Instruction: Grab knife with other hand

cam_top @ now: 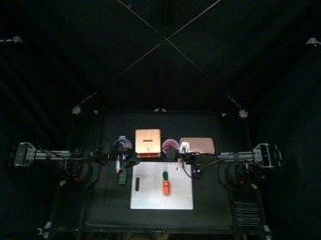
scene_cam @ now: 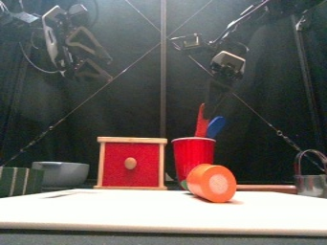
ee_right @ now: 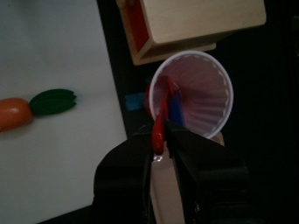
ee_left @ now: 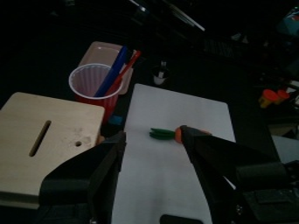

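A red-handled knife [ee_right: 160, 118] stands in a red cup [ee_right: 197, 92] beside a blue utensil [ee_left: 111, 74]. In the front view the knife [scene_cam: 201, 120] leans out of the cup [scene_cam: 194, 158]. My right gripper [ee_right: 160, 166] hangs over the cup, and its jaws stand a little apart on either side of the knife's upper end. I cannot see whether they touch it. My left gripper [ee_left: 158, 188] is wide open and holds nothing, high above the table, by the back left corner of the white cutting board [ee_left: 176, 175] and left of the cup [cam_top: 171, 145].
A carrot [scene_cam: 211, 182] with a green top lies on the board [cam_top: 163, 192]. A wooden box [cam_top: 149, 137] with a red front [scene_cam: 133, 163] stands left of the cup. A grey bowl [scene_cam: 61, 172] sits far left and a dark mug [scene_cam: 311, 177] far right.
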Available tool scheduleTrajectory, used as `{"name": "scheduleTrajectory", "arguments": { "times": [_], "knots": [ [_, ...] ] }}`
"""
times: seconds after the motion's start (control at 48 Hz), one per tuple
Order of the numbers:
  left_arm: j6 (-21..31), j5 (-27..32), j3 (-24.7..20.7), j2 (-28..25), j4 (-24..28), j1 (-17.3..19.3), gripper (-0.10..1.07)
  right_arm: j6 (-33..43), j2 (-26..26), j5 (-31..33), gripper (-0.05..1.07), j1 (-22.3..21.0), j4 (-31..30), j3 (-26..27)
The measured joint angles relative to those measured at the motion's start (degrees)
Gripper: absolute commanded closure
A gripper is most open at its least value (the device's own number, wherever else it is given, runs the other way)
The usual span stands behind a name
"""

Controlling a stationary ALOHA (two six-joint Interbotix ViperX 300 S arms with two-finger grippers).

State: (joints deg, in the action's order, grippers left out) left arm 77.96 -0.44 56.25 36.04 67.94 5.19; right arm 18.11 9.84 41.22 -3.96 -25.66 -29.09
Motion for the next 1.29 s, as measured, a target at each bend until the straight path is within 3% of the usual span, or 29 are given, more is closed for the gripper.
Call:
{"name": "scheduleTrajectory", "arguments": {
  "times": [0.375, 0.542, 0.75, 1.042, 1.167, 1.292],
  "knots": [
    [-0.09, 0.0, 0.09, 0.0, 0.0, 0.35, 0.09, 0.26, 2.55, 0.0, 0.48, -0.26, 0.18, 0.97],
    [-0.18, 0.09, 0.26, 0.0, -0.18, 0.35, 0.09, 0.62, 8.44, 2.02, 0.48, -0.18, -0.62, 0.79],
    [-0.09, 0.18, 0.35, 0.0, -1.23, 0.35, 0.09, 1.23, 18.37, 1.67, 0.48, -0.09, -2.9, -2.99],
    [-0.18, 2.99, 0.26, -0.18, -1.32, 1.76, 0.09, 6.86, 32.26, -11.69, 0.48, -0.26, -2.11, -11.07],
    [-0.09, 4.92, -0.18, -1.23, -0.7, 2.2, 0.09, 8.61, 33.84, -18.46, 0.5, -0.35, -0.53, -14.85],
    [-0.09, 5.01, -1.23, -2.99, 0.79, 2.02, 0.09, 8.79, 31.9, -23.47, 0.58, -0.35, 2.29, -17.84]
  ]
}}
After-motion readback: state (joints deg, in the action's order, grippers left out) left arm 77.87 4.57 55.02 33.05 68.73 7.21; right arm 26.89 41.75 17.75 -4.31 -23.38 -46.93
